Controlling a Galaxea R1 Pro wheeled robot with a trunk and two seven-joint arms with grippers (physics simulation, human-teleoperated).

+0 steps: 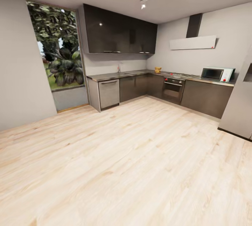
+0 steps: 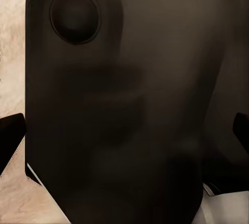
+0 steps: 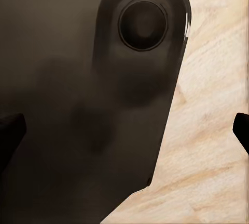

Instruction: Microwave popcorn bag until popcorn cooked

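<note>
Far across the room, the tan popcorn bag (image 1: 158,69) stands on the grey countertop (image 1: 112,76) near the corner of the L-shaped kitchen. The pale mint microwave (image 1: 217,74), its dark door closed, sits further right on the same worktop. In the left wrist view, my left gripper (image 2: 124,133) is open, its dark fingertips (image 2: 10,135) at the picture's edges with a dark part of my own body behind them. The right gripper (image 3: 124,130) is open too, over a dark body part and wooden floor (image 3: 207,130).
A wide stretch of light wooden floor (image 1: 122,156) lies between me and the cabinets. A built-in oven (image 1: 173,89) sits between bag and microwave, with a range hood (image 1: 193,42) above. A tall grey unit (image 1: 241,103) stands at right and a large window (image 1: 57,51) at left.
</note>
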